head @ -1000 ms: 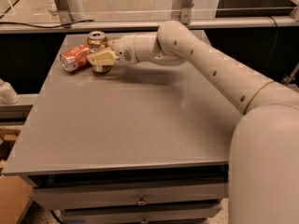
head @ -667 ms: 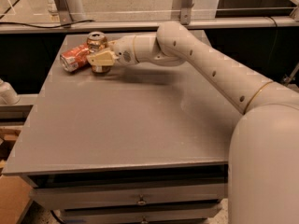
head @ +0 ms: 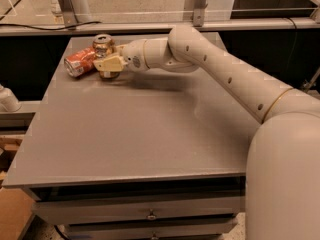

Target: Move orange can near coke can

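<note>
The orange can (head: 103,44) stands upright at the far left of the grey table (head: 140,129), its silver top showing. My gripper (head: 108,64) is opening around its middle, and one tan finger (head: 111,63) crosses the can's front. The coke can (head: 80,62) lies on its side just left of the orange can, silver end toward the front left, touching or almost touching it. My arm reaches in from the right across the back of the table.
The table's back edge runs just behind the cans, with metal frame posts (head: 67,4) and a rail behind it. Drawers (head: 150,214) sit under the table's front edge. A white object (head: 7,99) sits beside the table on the left.
</note>
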